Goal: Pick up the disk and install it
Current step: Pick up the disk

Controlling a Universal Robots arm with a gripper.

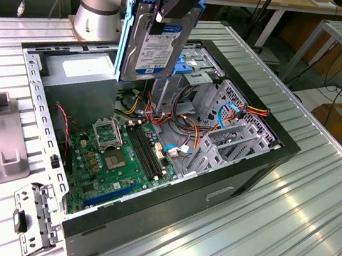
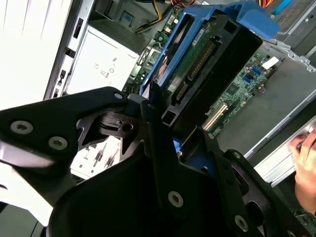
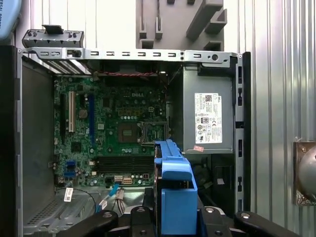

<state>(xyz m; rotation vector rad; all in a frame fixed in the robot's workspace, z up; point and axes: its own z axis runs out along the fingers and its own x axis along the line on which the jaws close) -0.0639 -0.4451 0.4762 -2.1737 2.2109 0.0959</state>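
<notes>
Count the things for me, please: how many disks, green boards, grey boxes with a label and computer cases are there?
disk: 1, held up by the gripper over the case
green board: 1
grey box with a label: 1
computer case: 1, open
Total: 4

light: bright, even | glare: table washed white | shadows: soft

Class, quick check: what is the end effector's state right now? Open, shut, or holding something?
End effector: shut on the disk, which it holds upright above the computer case.
</notes>
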